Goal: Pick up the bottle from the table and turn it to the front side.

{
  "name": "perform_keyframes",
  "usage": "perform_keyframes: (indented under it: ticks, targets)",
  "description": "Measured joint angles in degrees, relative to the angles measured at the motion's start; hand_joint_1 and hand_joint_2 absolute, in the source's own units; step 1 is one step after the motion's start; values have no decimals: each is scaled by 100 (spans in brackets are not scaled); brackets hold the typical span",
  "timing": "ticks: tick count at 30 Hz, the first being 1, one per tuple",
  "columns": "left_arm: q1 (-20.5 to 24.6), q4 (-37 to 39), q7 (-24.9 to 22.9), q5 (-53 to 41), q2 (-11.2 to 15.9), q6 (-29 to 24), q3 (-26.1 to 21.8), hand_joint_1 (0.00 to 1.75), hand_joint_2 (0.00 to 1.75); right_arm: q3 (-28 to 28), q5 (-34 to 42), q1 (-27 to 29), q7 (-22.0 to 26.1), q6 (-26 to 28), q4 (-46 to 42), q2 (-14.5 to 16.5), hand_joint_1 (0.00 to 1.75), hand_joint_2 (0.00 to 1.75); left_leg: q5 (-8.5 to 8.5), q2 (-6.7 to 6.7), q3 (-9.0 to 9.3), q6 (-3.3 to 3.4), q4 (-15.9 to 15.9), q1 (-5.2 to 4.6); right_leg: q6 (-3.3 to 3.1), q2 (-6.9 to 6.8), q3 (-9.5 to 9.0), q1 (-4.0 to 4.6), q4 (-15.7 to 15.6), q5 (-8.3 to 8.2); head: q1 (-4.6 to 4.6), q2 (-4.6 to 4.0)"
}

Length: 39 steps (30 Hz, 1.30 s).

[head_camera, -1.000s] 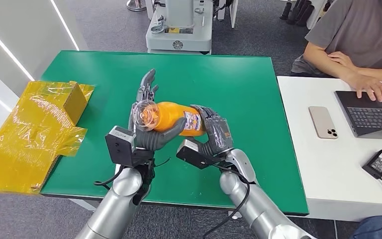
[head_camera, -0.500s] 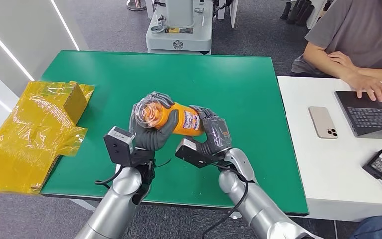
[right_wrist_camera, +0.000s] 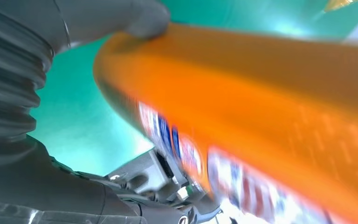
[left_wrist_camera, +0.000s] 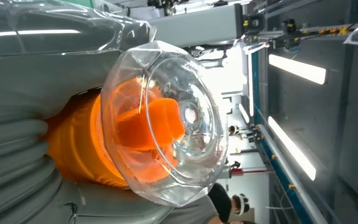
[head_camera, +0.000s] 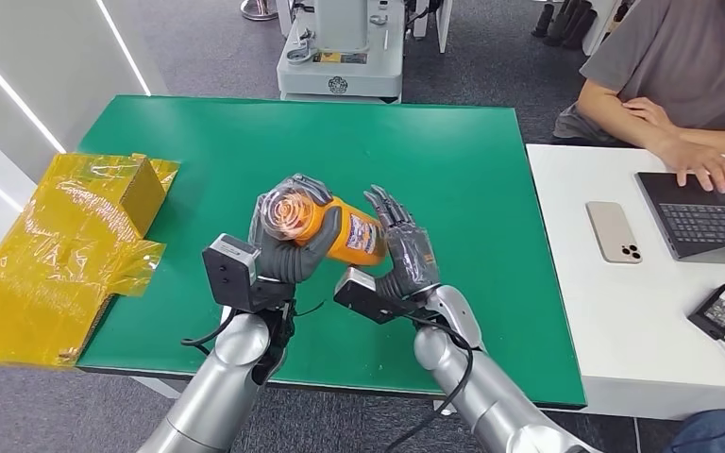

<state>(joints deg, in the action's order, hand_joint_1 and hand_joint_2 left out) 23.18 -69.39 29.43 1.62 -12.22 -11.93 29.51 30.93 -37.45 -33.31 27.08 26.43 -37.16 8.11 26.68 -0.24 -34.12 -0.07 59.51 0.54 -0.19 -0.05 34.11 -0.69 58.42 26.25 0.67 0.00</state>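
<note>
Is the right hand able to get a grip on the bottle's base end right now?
Probably yes: the right hand lies open against the bottle base; the left hand grips the cap end only.

Yellow wrap [head_camera: 57, 255] left; person [head_camera: 680, 85] w/ laptop [head_camera: 708, 212], phone [head_camera: 615, 231] right.

Orange plastic bottle [head_camera: 338, 226] with clear domed cap [left_wrist_camera: 168, 126] and printed label, lying tilted, held above green table. Cap end gripped in left hand [head_camera: 288, 250]; base end just beside right hand [head_camera: 406, 253], thumb touching bottle in right wrist view.
</note>
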Motion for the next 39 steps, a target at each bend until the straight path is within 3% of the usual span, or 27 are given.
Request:
perform_keyframes:
  ticks: [13,30,39]
  targets:
    - [0,92,68,38,24,-99,-1,175,175,-17,982,502,384,99,-1075,-11,0,175,0,0,-1,0,-1,0,0,0,1,0,0,0,1,0]
    - [-103,114,-69,-214,41,-187,-107,175,175,-31,2700,2085,1088,-64,-4311,-184,0,175,1,0,-12,0,-2,0,0,0,13,0,0,1,1,0]
    - [-119,-175,-210,-628,215,-486,-551,175,175,-31,2791,2858,1152,101,-5601,-324,0,175,1,0,-14,0,-6,0,0,0,14,0,0,3,1,0]
